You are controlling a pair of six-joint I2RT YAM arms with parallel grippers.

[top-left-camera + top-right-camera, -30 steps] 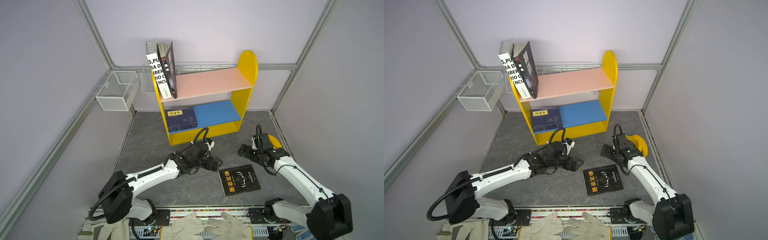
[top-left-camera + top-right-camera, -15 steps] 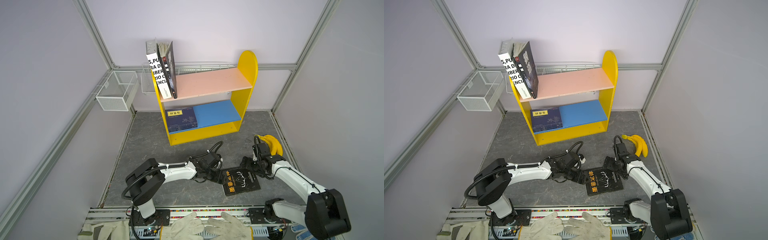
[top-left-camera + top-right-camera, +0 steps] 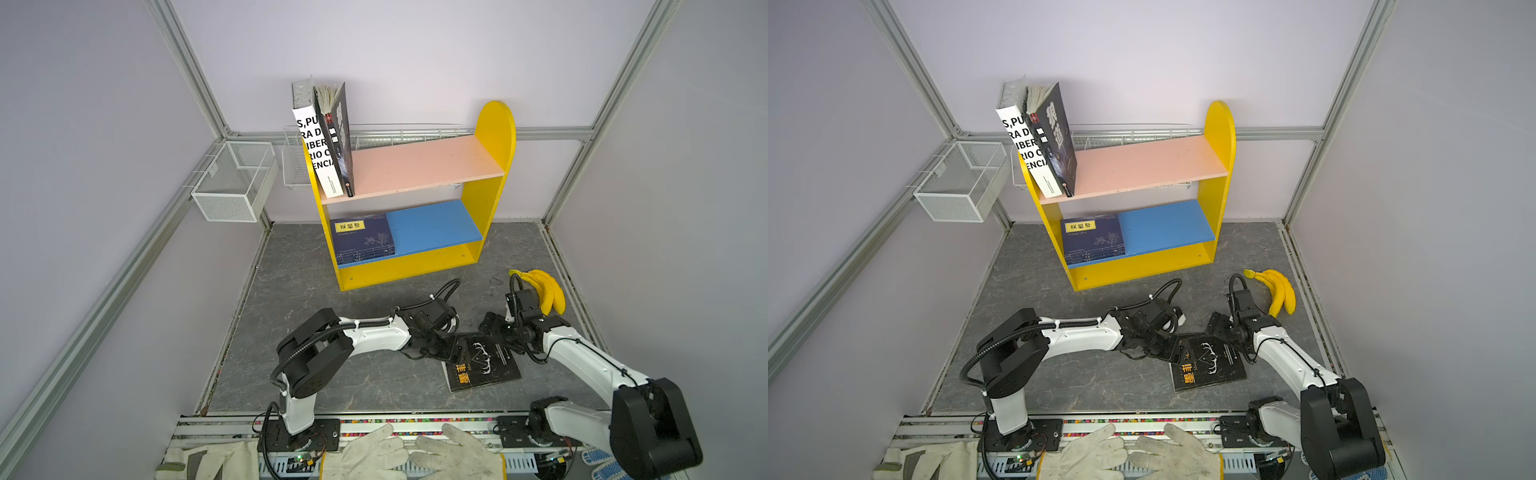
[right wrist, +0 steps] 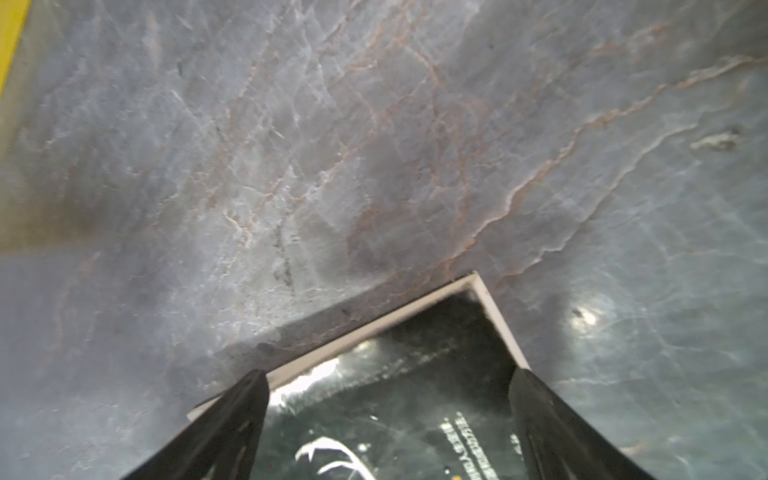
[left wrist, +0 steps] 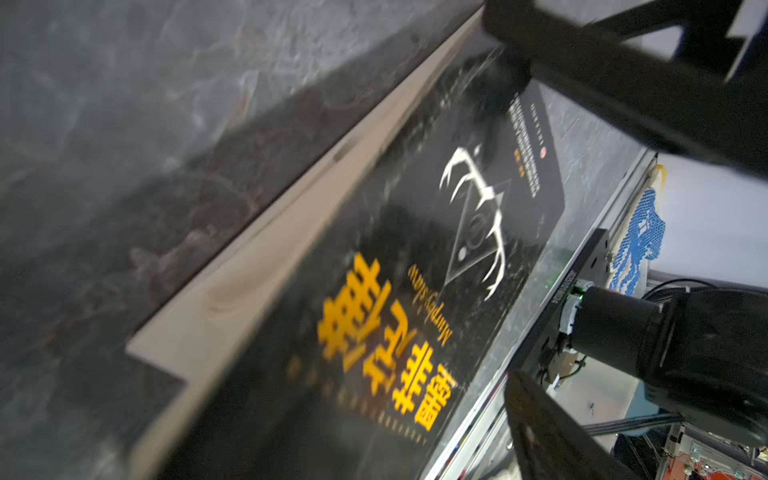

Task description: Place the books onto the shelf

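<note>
The grey marbled tabletop (image 3: pixel 332 270) spreads smooth beneath both my claws. Beyond them stands the shelf (image 3: pixel 494 137), with glossy yellow round-topped sides, a matte pink board above and a blue one below. A tall white book (image 3: pixel 316 153) and a black book (image 3: pixel 343 137) lean at the pink board's end, and flat navy books (image 3: pixel 361 239) are stacked on the blue. Directly under my claws a glossy black paperback (image 3: pixel 486 365) with orange characters lies flat. Curved bananas (image 3: pixel 546 291) sit just behind my right claw (image 3: pixel 494 330). Both arms reach low and inward. My left claw (image 3: pixel 455 351) is spread over the paperback's edge, and my right is spread over its cream-edged corner.
</note>
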